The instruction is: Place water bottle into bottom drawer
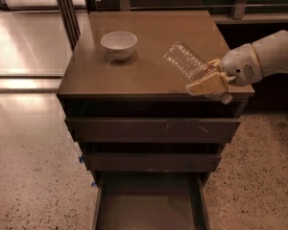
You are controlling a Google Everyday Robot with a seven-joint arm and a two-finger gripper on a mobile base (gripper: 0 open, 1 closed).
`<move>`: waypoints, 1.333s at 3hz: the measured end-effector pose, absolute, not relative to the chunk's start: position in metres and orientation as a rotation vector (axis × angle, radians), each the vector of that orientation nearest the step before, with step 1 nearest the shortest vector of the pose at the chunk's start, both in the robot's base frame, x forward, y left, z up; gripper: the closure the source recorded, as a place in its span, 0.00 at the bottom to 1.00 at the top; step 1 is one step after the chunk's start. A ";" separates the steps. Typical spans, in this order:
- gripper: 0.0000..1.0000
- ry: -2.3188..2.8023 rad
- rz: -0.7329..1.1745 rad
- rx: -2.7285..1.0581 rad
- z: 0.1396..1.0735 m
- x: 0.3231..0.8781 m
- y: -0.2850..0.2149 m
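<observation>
The gripper (pixel 205 80) is hovering over the front right corner of the cabinet's top surface (pixel 134 75), its tan fingers (pixel 199 86) clamping one end of the water bottle (pixel 183 60). So the pickup looks done (the drop isn't). The bottom drawer (pixel 149 210) is standing open below, waiting. The bottle is showing clear and ribbed, tilting up-left toward the white bowl (pixel 118 44).
</observation>
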State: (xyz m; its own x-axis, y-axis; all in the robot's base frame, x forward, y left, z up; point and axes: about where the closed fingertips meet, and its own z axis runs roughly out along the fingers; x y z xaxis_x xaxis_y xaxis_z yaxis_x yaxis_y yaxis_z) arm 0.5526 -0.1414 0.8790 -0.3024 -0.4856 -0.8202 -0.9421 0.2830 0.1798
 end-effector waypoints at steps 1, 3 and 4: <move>1.00 1.987 0.848 -0.956 0.826 0.506 -0.151; 1.00 1.996 0.899 -0.987 0.800 0.492 -0.140; 1.00 1.993 0.937 -0.888 0.736 0.479 -0.133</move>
